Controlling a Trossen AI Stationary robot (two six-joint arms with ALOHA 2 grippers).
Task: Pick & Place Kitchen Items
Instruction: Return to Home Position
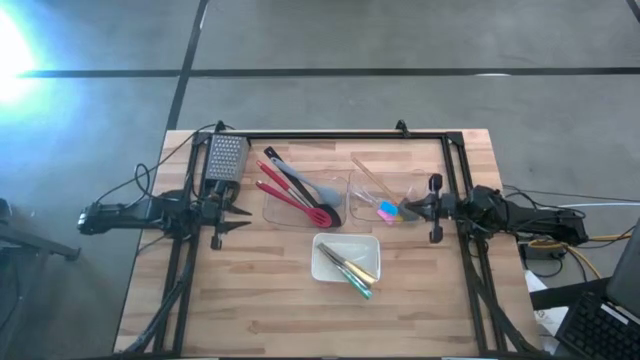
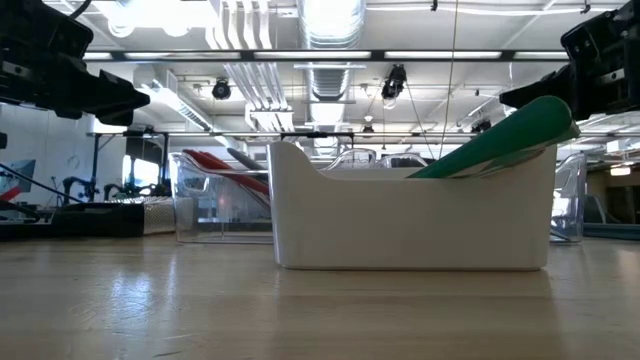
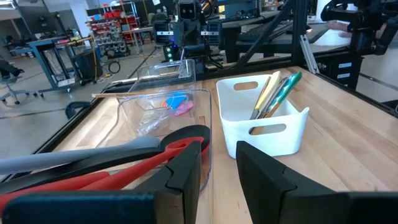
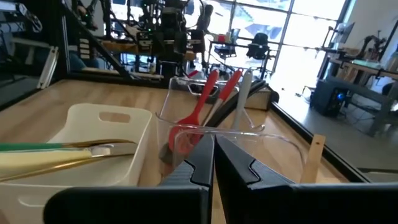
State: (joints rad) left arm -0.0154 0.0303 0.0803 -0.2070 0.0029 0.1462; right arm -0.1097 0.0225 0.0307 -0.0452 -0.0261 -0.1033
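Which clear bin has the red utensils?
The left clear bin in the high view: red utensils lie in it. The right clear bin holds blue and pink pieces.

A robotics lab set up in an open industrial hall.

Far beyond the left arm's fingers [image 3: 186, 177] stand a steel workbench [image 3: 53, 45] and shelving stocked with red bins [image 3: 115, 18]; ahead of the right arm's fingers [image 4: 199, 165], office chairs [image 4: 258, 45] sit before tall windows [image 4: 267, 17]. Overhead run bare ventilation ducts [image 2: 330, 25] and strip lights [image 2: 440, 55]. The butcher-block tabletop [image 1: 270, 310], ringed by a black metal frame [image 1: 330, 135], stands on a grey concrete floor [image 1: 400, 40], with cables [image 1: 590, 240] trailing beside it.
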